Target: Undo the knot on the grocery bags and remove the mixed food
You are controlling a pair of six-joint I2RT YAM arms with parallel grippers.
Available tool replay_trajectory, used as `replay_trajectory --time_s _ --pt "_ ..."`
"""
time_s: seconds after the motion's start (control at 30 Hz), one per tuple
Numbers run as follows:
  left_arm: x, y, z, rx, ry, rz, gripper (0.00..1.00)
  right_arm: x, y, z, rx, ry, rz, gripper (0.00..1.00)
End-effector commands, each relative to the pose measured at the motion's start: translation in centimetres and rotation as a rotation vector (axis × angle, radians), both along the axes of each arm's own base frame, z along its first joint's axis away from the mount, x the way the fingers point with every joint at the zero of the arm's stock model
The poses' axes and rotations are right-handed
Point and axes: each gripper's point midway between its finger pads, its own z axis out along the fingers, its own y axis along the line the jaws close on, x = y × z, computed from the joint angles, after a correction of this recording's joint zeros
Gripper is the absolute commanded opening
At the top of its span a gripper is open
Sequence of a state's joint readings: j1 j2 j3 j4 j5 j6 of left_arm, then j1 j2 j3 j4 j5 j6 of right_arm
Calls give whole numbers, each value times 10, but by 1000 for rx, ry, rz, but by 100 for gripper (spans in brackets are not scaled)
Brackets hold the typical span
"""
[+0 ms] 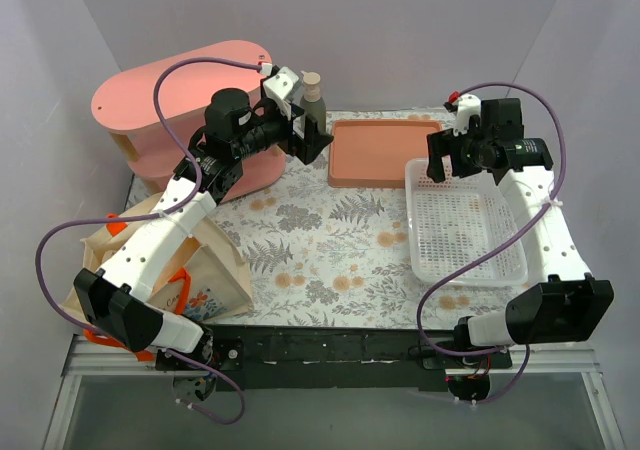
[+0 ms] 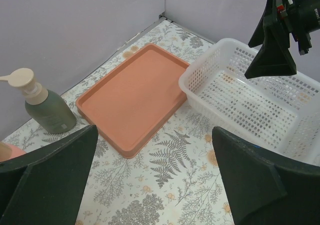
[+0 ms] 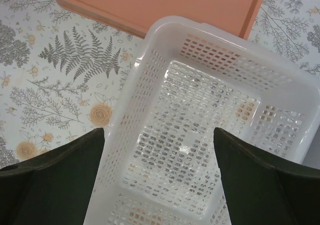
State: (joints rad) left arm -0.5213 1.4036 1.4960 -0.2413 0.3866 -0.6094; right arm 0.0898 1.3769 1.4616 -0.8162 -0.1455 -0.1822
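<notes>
Both pairs of jaws stand wide apart with nothing between them. The left gripper (image 2: 155,182) hangs over the flowered table cover (image 1: 330,240) at the far left, near the pump bottle (image 2: 47,110) and the pink shelf (image 1: 170,90). The right gripper (image 3: 157,180) hovers above the white basket (image 3: 165,30), its fingers spread over the basket's bare floor.

Just beside the basket lies the orange tray (image 2: 130,100), also with nothing on it. The tray sits at the far edge and the basket nearer, along the right side, probably as landing spots for whatever comes out of the bags.

The cream tote (image 1: 215,270) with orange handles stands at the near left corner, partly under the left arm and well apart from both grippers. That puts it in the left arm's reach, though neither gripper is near it, so the untying looks not yet begun.

Counted: two arms, two grippers, one basket, one tray, one bottle, one shelf. Only one bag is plain to see. Whether the tan patch at the tote's left side is a second bag, I cannot tell. No knot shows, and no food at all is in sight, so it is presumably inside.
</notes>
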Motion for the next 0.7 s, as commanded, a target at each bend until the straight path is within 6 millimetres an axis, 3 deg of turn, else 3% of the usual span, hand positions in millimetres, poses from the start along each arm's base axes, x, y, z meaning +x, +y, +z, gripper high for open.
replay_trajectory --time_s 0.0,0.17,0.3,0.33,0.4,0.43,0.5,0.6,0.67 --pt "-15 4 16 -19 -35 -14 98 1 20 10 55 -26 128 97" --pt "-19 2 9 -12 2 -28 98 3 60 27 161 -25 359 93" --pt "-21 4 6 6 19 -26 98 -2 97 20 135 0 479 86" --pt "-22 8 2 22 32 -11 98 -13 120 15 116 15 552 85" --pt "-24 14 -1 46 32 7 98 -22 137 -4 50 34 613 81" --pt "-29 19 -5 65 49 15 98 -34 156 -10 36 42 672 78" --pt "-34 23 -9 88 62 14 98 -40 169 -22 43 74 680 60" --pt "-42 32 -8 116 63 27 98 -53 178 -51 69 170 652 41" --pt "-40 43 4 134 28 82 98 -61 171 -71 60 232 604 37"
